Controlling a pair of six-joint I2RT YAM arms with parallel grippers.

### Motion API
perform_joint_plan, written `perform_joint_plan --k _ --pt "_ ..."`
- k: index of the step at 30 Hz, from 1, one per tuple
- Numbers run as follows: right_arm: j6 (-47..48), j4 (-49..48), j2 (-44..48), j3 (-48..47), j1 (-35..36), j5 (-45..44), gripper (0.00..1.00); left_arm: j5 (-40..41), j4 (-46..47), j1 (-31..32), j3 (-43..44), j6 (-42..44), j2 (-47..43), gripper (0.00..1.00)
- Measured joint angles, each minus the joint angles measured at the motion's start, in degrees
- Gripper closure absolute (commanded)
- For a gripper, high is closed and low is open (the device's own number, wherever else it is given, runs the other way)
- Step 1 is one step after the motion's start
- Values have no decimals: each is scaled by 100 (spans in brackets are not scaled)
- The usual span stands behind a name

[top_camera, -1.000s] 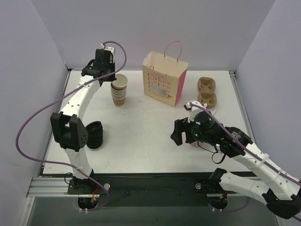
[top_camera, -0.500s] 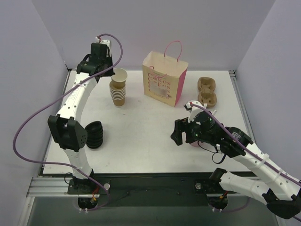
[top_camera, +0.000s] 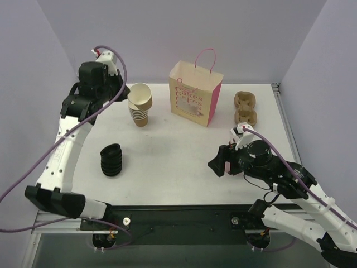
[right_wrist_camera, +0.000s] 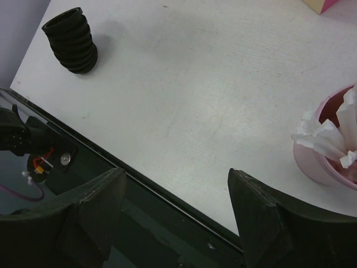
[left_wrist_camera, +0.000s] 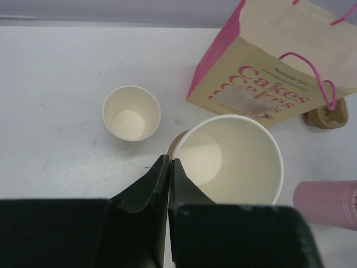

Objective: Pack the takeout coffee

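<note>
Left gripper pinches the rim of a lidless tan paper cup, frame centre; that thin hold may slip, toppling the tan cup stack upper left; right gripper gapes empty.

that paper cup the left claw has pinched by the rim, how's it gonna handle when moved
The paper cup looks empty and thin-walled, so probably very light. The left claw grips one spot of rim, so the rim may flex and the cup could tilt or slip.
</note>
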State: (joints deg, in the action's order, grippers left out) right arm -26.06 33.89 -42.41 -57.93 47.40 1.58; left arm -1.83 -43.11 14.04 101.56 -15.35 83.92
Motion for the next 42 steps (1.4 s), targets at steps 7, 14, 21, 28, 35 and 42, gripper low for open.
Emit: perform_joint_plan --k 7,14,21,28,35,42 --pt "-262 138 605 251 0 -4 25 -525 772 876 -2861 -442 -1657 100" --pt "-321 208 621 256 0 -2 25 -409 1596 1663 -4752 -804 -1779 100" --pt "-387 267 619 352 0 20 25 -297 2629 1676 -5613 -907 -1633 100" --pt "-398 306 710 472 0 35 25 -223 3320 1698 -5917 -925 -1521 100" --pt "-413 374 804 481 0 33 25 -26 3257 1700 -5917 -968 -1340 84" --pt "-417 428 848 481 0 33 25 79 2610 1700 -5521 -911 -1340 48"
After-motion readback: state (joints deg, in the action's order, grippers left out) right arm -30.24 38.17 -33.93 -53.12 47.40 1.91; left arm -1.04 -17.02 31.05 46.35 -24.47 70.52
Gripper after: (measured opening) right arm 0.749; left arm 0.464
